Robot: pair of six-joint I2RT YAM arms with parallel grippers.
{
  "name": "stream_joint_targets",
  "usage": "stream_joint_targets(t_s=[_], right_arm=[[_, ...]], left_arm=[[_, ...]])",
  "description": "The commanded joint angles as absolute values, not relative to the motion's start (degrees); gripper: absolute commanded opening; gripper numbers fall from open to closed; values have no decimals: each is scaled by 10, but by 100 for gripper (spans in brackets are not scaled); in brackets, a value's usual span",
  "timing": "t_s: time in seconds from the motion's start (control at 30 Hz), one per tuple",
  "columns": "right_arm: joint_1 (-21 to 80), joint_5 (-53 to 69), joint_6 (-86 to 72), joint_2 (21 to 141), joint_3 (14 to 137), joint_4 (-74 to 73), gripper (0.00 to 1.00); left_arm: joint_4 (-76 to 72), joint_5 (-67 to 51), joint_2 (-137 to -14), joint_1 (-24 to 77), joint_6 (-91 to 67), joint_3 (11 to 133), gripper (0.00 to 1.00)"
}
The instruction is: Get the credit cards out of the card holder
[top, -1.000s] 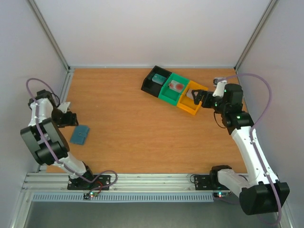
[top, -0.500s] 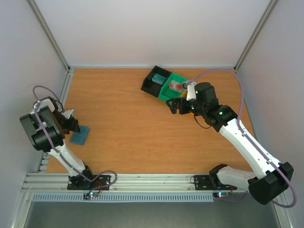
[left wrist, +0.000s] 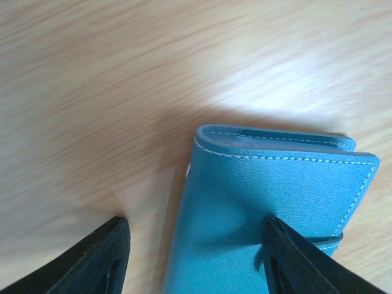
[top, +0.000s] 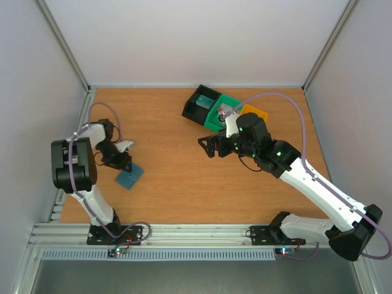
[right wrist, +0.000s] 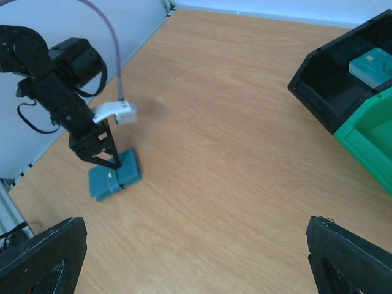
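Note:
The card holder point(top: 129, 177) is a closed blue wallet lying flat on the wooden table at the left, its closing tab point(left wrist: 339, 240) fastened. My left gripper point(top: 120, 162) points down at it, open. One finger rests on the card holder point(left wrist: 275, 196) cover and the other stands on the bare wood beside its edge, so the left gripper point(left wrist: 196, 257) straddles that edge. My right gripper point(top: 208, 146) hangs open over the table's middle, empty, facing the card holder point(right wrist: 114, 176). A pale teal box lies in the black bin point(right wrist: 318, 86).
Three bins stand in a row at the back: black bin point(top: 197, 107), green bin point(top: 215, 117), orange bin point(top: 257, 113), partly behind my right arm. The cell's walls close in the left and right sides. Bare wood stretches between the two grippers.
The card holder and my left gripper have shifted right, toward the table's middle, and the left jaws have narrowed. My right arm has swung left, away from the orange bin.

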State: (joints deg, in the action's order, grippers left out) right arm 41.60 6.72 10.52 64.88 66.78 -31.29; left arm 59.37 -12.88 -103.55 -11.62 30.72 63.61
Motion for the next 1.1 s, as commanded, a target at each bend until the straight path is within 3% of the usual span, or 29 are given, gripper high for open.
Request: stream_joint_targets(t_s=[0.0, 0.2, 0.4, 0.6, 0.73, 0.97, 1.07], right_arm=[[427, 42, 108, 641, 678, -307, 98], [449, 58, 115, 642, 663, -298, 98], [491, 58, 148, 676, 692, -319, 99], [559, 9, 203, 719, 737, -357, 98], [572, 2, 207, 721, 738, -354, 98], [572, 8, 212, 693, 714, -320, 98], [572, 8, 216, 693, 714, -323, 99]], left_arm=[[609, -149, -1049, -34, 351, 620, 60], [661, -101, -1043, -31, 413, 634, 61], [729, -189, -1025, -45, 531, 648, 62], [813, -246, -1064, -98, 556, 764, 61], [751, -190, -1017, -109, 572, 724, 63], [615, -102, -999, -76, 540, 596, 81], [595, -82, -1017, -65, 516, 585, 82]])
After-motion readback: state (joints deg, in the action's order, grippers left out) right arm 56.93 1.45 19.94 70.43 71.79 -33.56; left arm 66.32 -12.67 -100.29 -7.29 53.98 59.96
